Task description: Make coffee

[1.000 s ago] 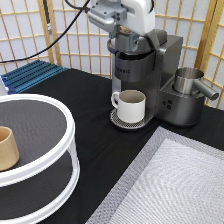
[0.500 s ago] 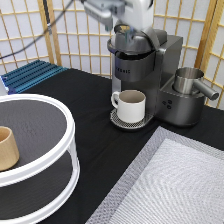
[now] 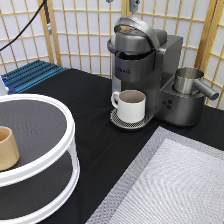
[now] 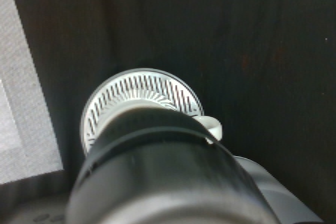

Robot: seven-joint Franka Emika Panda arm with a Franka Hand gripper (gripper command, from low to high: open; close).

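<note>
The grey coffee machine (image 3: 145,70) stands at the back of the black table with its lid not fully shut. A cream-white mug (image 3: 131,105) sits on the round drip tray (image 3: 120,121) under the spout. The coffee pod is hidden from view. Only a sliver of my gripper (image 3: 132,4) shows at the exterior view's top edge, above the machine and touching nothing. The wrist view looks straight down on the machine's dark head (image 4: 157,170), the slotted drip tray (image 4: 139,100) and a bit of the mug (image 4: 211,126).
A tan handleless cup (image 3: 7,148) stands on the upper tier of a white two-tier turntable (image 3: 60,150) at the exterior view's left. A metal jug (image 3: 189,81) sits on the machine's right side. A grey mat (image 3: 175,185) covers the bottom right. A blue rack (image 3: 30,75) lies back left.
The arm and hand, which hung over the machine's lid, have risen almost wholly out of the exterior view's top. Machine and mug have not moved.
</note>
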